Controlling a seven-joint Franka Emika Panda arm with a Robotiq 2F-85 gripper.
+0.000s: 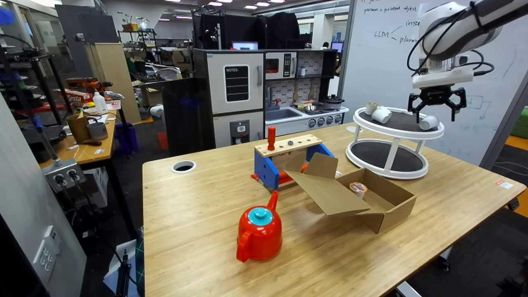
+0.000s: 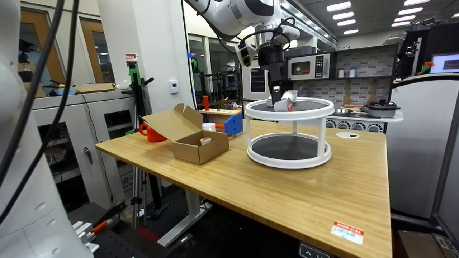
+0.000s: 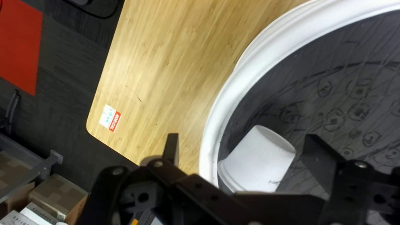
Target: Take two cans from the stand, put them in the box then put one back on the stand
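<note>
The black Robotiq gripper (image 1: 435, 118), jaws spread wide and pinching nothing, hangs at the top rim of the white two-tier stand (image 2: 290, 116). A small white can (image 3: 257, 159) lies on its side there; the jaws straddle it, one past the rim, one inside, presumably lined up to pinch it. Two more cans (image 1: 381, 115) share that tier. Another can (image 1: 358, 189) already sits in the cardboard box (image 2: 213, 148), open nearby, I'd guess, for a second.

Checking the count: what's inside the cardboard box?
One can, lid up. The box's open flap and its walls hide part of the interior; anything there can't be seen.
</note>
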